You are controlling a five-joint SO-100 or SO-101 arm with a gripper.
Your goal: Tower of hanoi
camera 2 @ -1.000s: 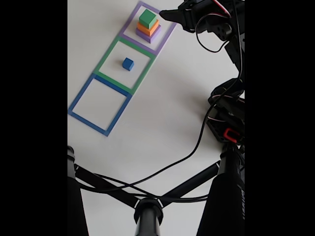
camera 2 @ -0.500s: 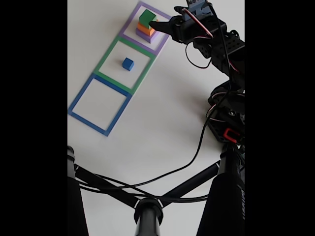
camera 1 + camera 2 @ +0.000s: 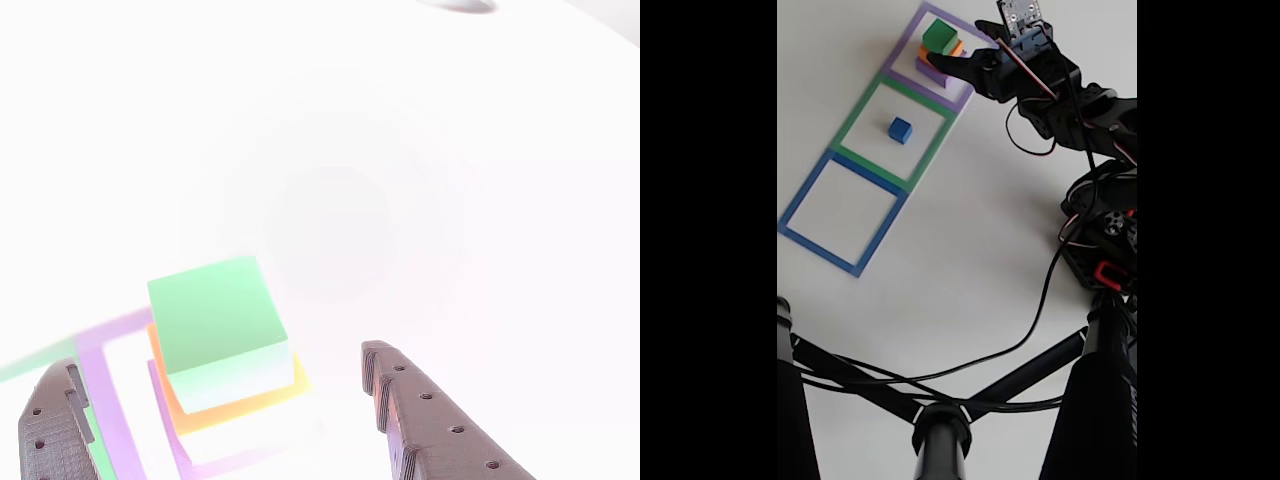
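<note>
We bring our gripper point(image 3: 215, 400) down over the stack in the far purple outline point(image 3: 975, 73). In the other view its two dark fingers point(image 3: 430, 425) stand wide apart, one on each side of the green cube point(image 3: 215, 320), not touching it yet. That spread seems chosen to clear the cube's width before closing.

The green cube point(image 3: 938, 37) sits on top of the orange cube point(image 3: 954, 47), and that rests on the purple slab point(image 3: 931, 70), so the three form a tower inside the purple outline at the far end of the row. The order runs wide below to narrow above, as the puzzle demands. In the other view the picture is washed out, and the orange cube point(image 3: 260, 400) and the slab point(image 3: 180, 455) show as thin edges under the green one.

The blue cube point(image 3: 900, 130) lies alone in the middle, green outline point(image 3: 852, 127), well apart from the tower. We judge it is parked there to free the green cube. The near blue outline point(image 3: 800, 196) holds nothing, so we take it as the likely home for the green cube. We need to close squarely on the green cube's sides without nudging the orange one below.
</note>
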